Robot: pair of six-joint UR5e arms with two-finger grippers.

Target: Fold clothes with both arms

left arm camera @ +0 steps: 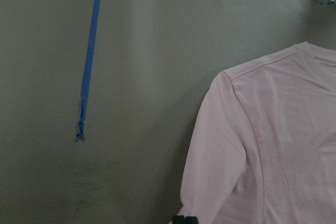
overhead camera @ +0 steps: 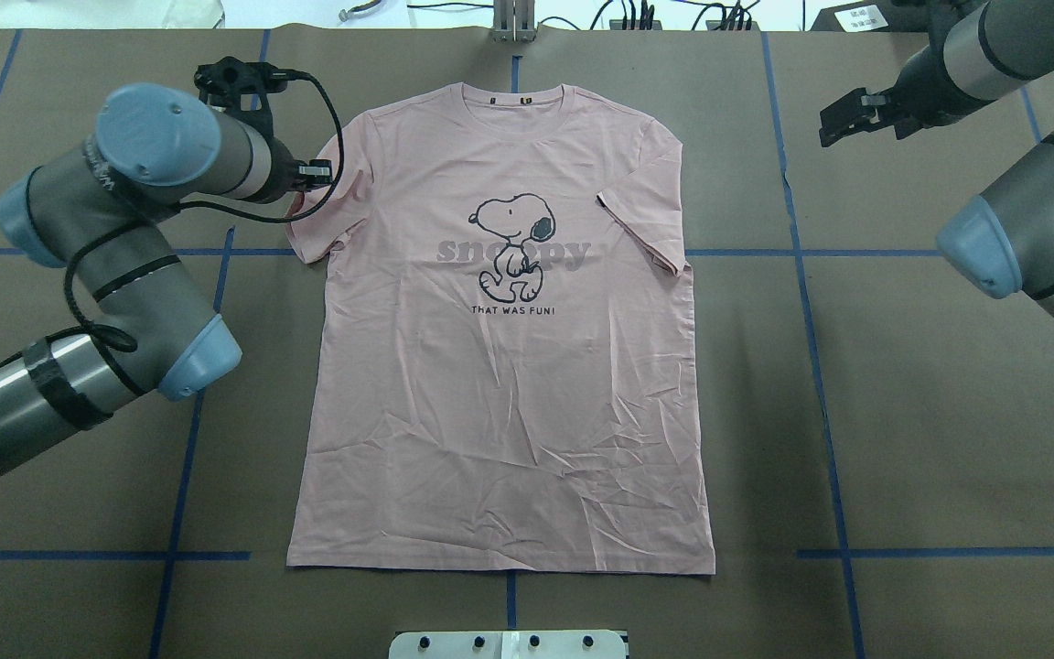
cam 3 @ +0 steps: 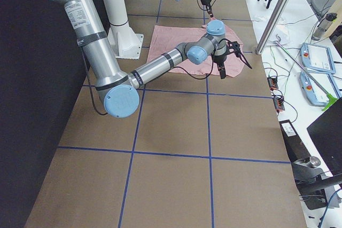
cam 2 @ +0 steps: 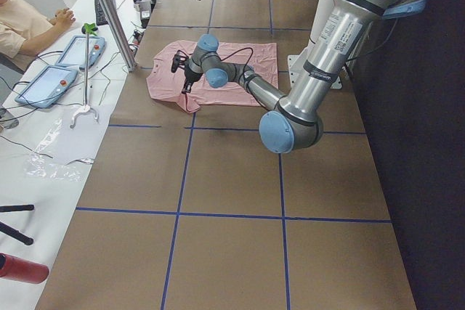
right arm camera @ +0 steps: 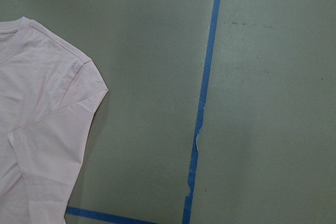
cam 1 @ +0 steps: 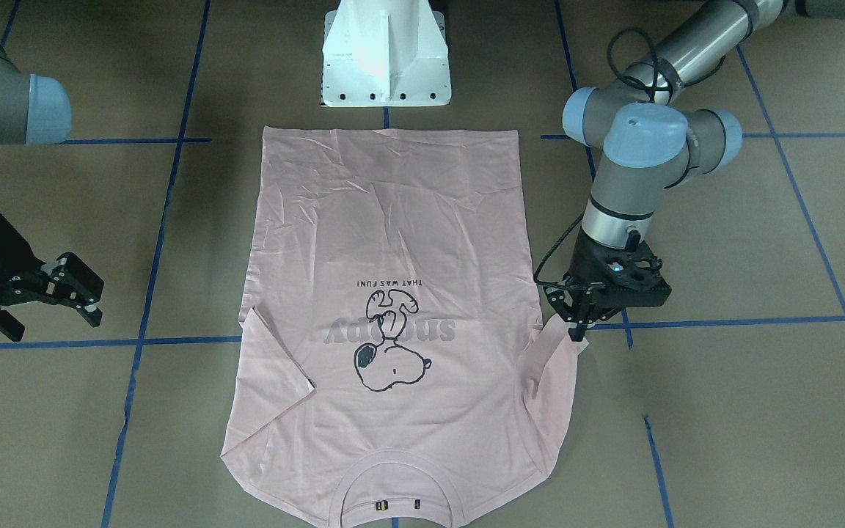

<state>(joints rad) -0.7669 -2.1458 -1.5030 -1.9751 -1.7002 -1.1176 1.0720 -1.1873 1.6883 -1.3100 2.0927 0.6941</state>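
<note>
The pale pink T-shirt (overhead camera: pixel 504 366) lies flat and face up on the brown table, collar at the far edge, with the dog outline (overhead camera: pixel 513 247) on its chest. My left gripper (cam 1: pixel 576 330) points down at the outer edge of the sleeve (overhead camera: pixel 312 224) on my left. Its fingers are together on that hem, which is slightly raised and curled. In the left wrist view, the sleeve (left arm camera: pixel 210 182) reaches a dark fingertip (left arm camera: pixel 185 219) at the bottom edge. My right gripper (overhead camera: pixel 827 126) hovers open, well clear of the other sleeve (overhead camera: pixel 646 229).
The white pedestal base (cam 1: pixel 386 59) stands just behind the shirt's hem. Blue tape lines (overhead camera: pixel 806 302) cross the table. Beyond the far edge a side table holds tablets (cam 2: pixel 43 81) and cables, with a person's arm (cam 2: pixel 33 27) resting there.
</note>
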